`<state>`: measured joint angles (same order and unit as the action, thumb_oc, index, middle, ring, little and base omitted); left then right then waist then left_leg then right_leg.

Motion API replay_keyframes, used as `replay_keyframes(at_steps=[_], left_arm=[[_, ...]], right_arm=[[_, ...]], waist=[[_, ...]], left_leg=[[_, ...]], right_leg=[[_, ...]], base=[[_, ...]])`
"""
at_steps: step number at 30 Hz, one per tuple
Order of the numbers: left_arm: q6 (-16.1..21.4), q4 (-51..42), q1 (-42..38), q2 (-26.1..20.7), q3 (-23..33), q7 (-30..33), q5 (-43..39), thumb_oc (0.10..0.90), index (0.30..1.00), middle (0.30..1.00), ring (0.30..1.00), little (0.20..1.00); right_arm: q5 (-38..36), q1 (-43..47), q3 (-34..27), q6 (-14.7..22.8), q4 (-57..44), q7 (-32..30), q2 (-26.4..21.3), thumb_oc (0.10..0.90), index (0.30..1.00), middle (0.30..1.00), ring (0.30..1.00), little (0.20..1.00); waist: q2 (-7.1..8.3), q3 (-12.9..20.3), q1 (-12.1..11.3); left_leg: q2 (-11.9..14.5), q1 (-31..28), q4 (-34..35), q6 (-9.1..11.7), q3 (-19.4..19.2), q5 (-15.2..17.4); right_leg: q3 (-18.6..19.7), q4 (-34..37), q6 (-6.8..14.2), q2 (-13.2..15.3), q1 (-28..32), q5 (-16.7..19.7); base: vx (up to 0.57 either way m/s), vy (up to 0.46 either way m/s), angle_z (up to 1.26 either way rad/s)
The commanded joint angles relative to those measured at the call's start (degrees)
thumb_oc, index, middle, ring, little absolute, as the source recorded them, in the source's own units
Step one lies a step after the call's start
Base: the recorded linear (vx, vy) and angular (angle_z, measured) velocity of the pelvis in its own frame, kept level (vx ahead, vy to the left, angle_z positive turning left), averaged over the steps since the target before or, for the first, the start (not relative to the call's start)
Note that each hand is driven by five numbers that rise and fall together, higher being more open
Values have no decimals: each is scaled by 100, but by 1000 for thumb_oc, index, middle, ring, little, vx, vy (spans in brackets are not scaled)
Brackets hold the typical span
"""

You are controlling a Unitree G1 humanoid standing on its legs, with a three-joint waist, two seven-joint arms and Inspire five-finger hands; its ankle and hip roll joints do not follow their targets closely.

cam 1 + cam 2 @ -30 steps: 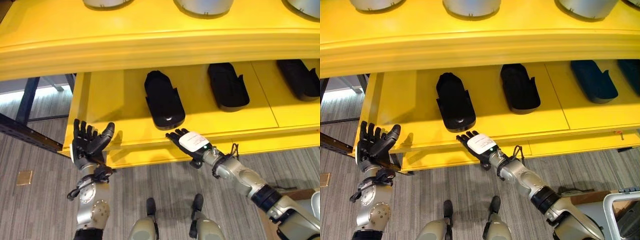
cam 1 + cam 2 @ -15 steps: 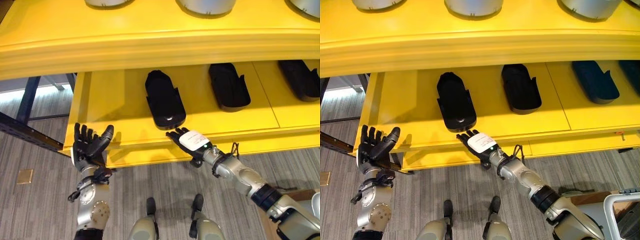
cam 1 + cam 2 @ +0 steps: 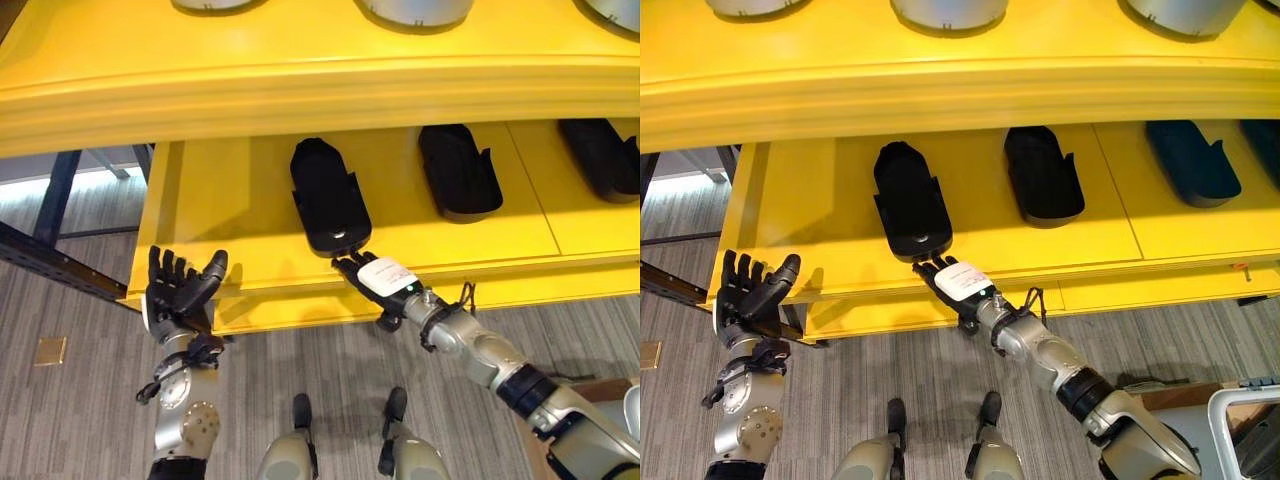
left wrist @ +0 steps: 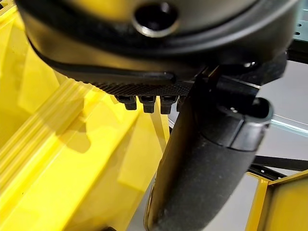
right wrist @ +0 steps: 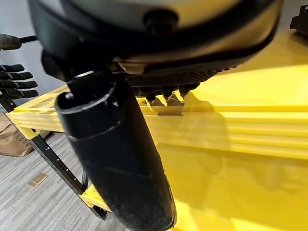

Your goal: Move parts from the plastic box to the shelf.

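Our right robot hand (image 3: 372, 277), fingers straight and holding nothing, touches the elongated black moulded part (image 3: 328, 197) on the yellow metal shelf (image 3: 215, 195). A harder push could skew it (or shove it too deep). The left robot hand (image 3: 176, 290) idles open.

rightmost black part (image 3: 603, 157): cut by edge | plastic box (image 3: 1246, 432): corner only

Head stereo pair looking down at yellow shelf (image 3: 250, 215) from close, views overlap w/ slight offset, wrist cams v. close along each hand, facing shelf edge.
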<state>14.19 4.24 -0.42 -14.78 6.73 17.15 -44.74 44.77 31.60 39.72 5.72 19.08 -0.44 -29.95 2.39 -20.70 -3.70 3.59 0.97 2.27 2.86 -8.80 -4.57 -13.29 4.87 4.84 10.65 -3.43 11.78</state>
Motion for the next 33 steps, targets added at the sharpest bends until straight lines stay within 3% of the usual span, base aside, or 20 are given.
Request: replay_keyframes(at_steps=[1,33], left_arm=[[707,-488,-174,-506,75,-121,126,900,1000,1000,1000,1000],[729,-569,-176,-566,116,-36,153,900,1000,1000,1000,1000]], right_arm=[[-338,745,28,34,89,-259,354,900,1000,1000,1000,1000],[-474,1062,74,-48,82,-261,500,900,1000,1000,1000,1000]], waist=[[324,263,-191],[293,89,-318]], left_leg=[[-128,195,-441,-117,230,595],[-212,422,-649,-164,258,685]], right_leg=[[154,-604,670,938,-66,-280],[168,-674,672,1035,-193,-272]], base=[[0,3,3],[3,2,1]])
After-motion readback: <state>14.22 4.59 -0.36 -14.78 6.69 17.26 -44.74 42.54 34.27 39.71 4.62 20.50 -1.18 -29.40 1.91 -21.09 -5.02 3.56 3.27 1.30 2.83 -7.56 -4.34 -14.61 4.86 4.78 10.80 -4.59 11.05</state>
